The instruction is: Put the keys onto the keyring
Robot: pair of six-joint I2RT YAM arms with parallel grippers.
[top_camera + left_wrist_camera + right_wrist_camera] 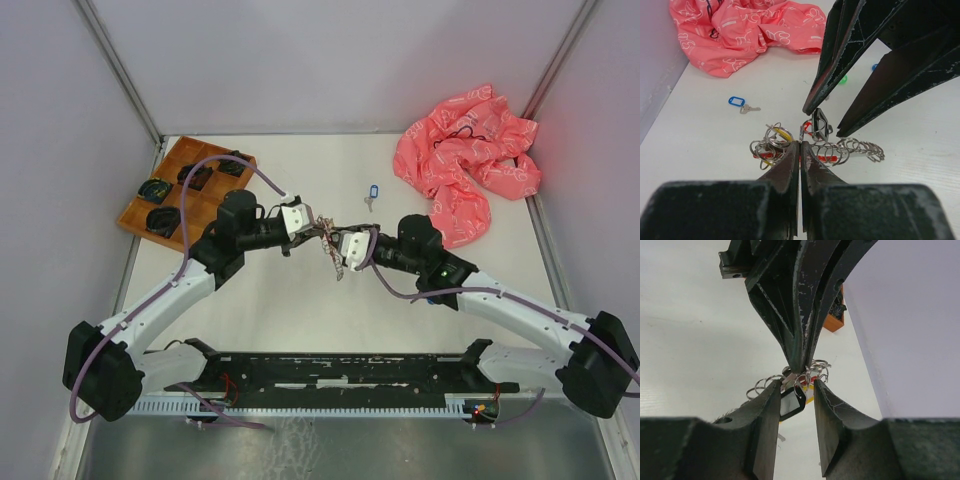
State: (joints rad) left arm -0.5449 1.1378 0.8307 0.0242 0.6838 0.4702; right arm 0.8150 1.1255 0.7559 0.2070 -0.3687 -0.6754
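The keyring [329, 243] hangs above the table between my two grippers, a cluster of silver rings [832, 151] with red and yellow bits. My left gripper [306, 219] is shut on one ring at the cluster's top [799, 143]. My right gripper [345, 246] is open, its fingers [771, 399] on either side of a dark-tagged key [791, 402] that hangs from the cluster. That tag [819, 124] rests against one finger without being pinched. A blue-tagged key [371, 194] lies loose on the table [737, 101]. A green tag [842, 80] shows behind the right fingers.
A crumpled pink cloth [465, 165] lies at the back right. A wooden tray [186, 188] with dark coiled items sits at the back left. Grey walls close in both sides and the back.
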